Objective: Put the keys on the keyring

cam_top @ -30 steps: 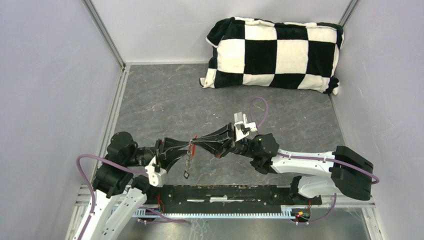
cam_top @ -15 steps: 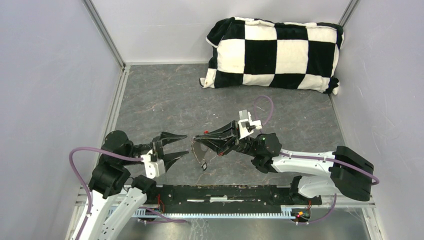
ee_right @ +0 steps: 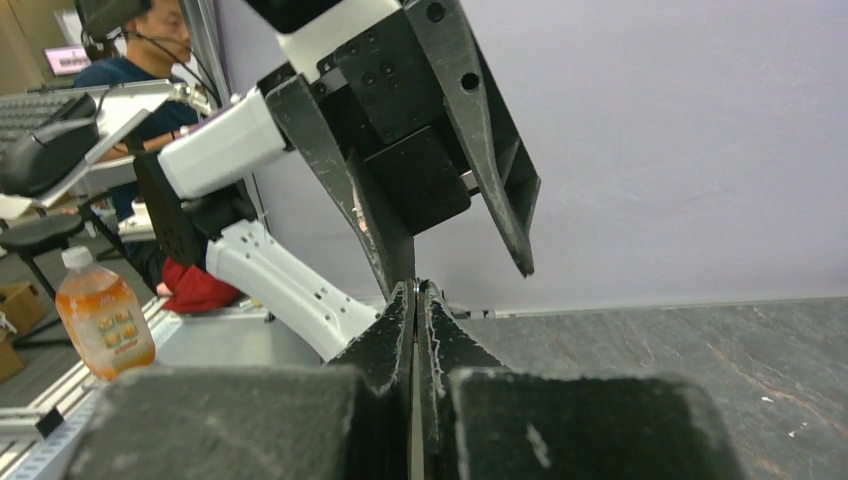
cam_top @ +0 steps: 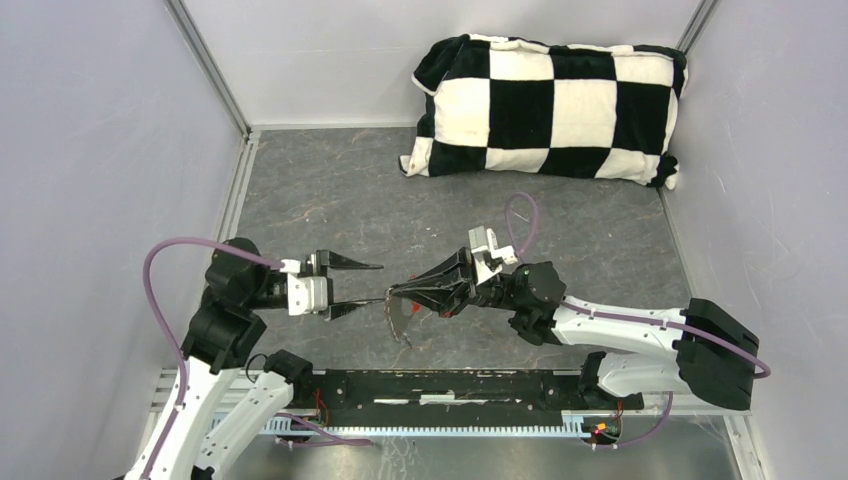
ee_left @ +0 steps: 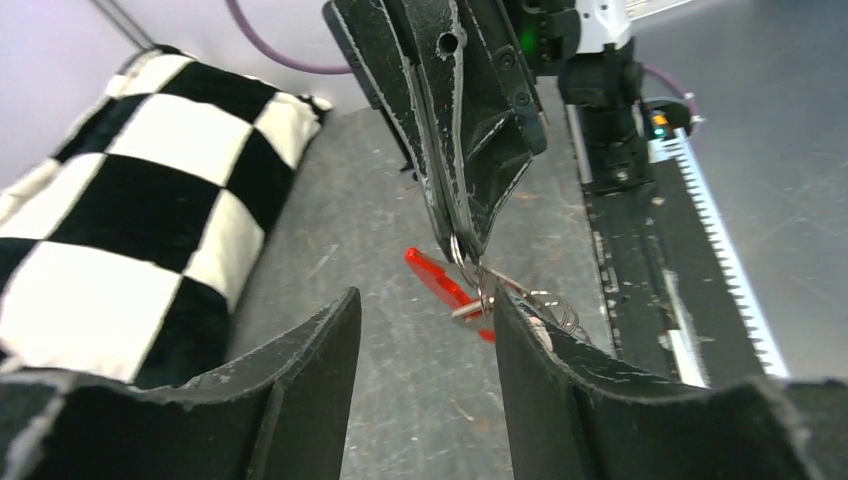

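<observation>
Near edge: black mounting rail [cam_top: 450, 385] carrying both arm bases; just beyond it the two claws meet tip to tip above the grey table [cam_top: 330, 190], left of centre.

Left gripper [cam_top: 383, 284]: released; fingers [ee_left: 300, 380] spread wide, nothing between them (its wrist cam looks straight through the gap at the other claw).

Right gripper [cam_top: 394, 291]: clenched, tips pressed flat together, pinching a thin ring of the keyring [ee_left: 470, 290] at the very tip; the keyring dangles below that pinch, between the two claws, and I cannot tell whether its low end reaches the table.

Red fob [ee_left: 435, 277] slants away under the right tips; silver rings [ee_left: 548, 306] are bunched beside it, close against one left finger; touching or not, I cannot tell.

Keys: a small red bit shows under the rings, too blurred for me to call; I can't pick out a dark-headed one.

Far side: black-and-white checked pillow [cam_top: 545, 105] lying against the back wall, right of centre, well apart from both arms.
</observation>
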